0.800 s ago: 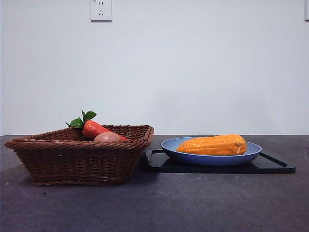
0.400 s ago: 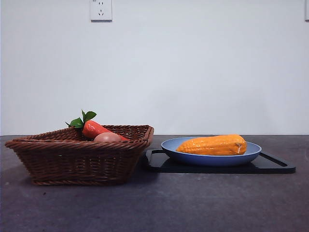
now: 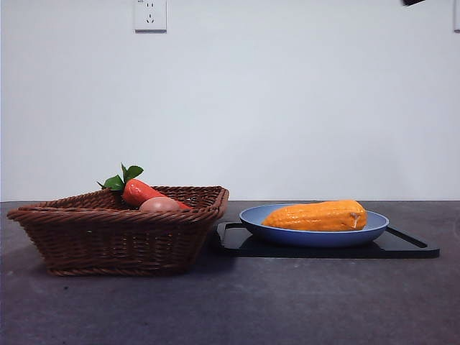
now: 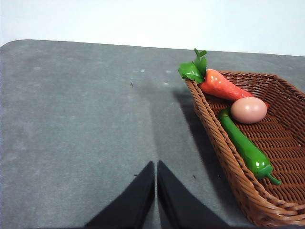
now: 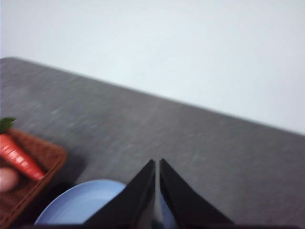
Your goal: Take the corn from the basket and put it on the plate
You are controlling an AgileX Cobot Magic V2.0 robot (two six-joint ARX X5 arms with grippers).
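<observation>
The orange-yellow corn (image 3: 318, 215) lies on its side in the blue plate (image 3: 314, 234), at the right of the front view. The brown wicker basket (image 3: 118, 231) stands to the left of the plate; it holds a carrot, an egg and a green pepper. My left gripper (image 4: 156, 168) is shut with nothing in it, over bare table beside the basket (image 4: 224, 157). High above the plate (image 5: 76, 205), my right gripper (image 5: 157, 164) is shut and empty; in its blurred wrist view the corn is hidden. A black tip (image 3: 412, 2) shows at the front view's top right.
The plate sits on a flat black tray (image 3: 402, 246). In the basket lie a red-orange carrot with green leaves (image 4: 220, 84), a pinkish egg (image 4: 248, 109) and a green pepper (image 4: 244, 145). A white wall with an outlet (image 3: 150, 14) stands behind.
A black arm tip has come into the front view's top right corner. The corn, plate and basket have not moved.
</observation>
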